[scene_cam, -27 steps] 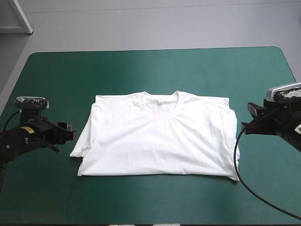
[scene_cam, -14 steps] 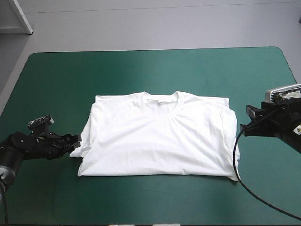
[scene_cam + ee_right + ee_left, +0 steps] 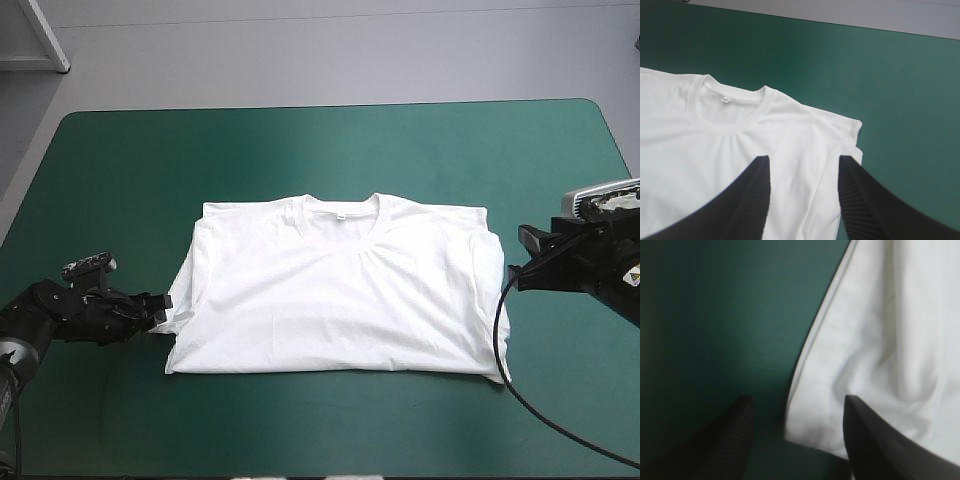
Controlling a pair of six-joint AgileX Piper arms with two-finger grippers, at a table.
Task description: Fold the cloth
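Open, empty left gripper (image 3: 796, 399) straddles the T-shirt's (image 3: 340, 290) eight-o'clock sleeve corner; a shallow bite may slip. Right gripper (image 3: 805, 159), at three o'clock, also open and empty.

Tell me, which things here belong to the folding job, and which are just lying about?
Part of the job:
- T-shirt, spread flat
- left gripper, open at the T-shirt's sleeve corner
- right gripper, open, by the other sleeve

Not part of it:
- only the table under it all; I see no stray items on it
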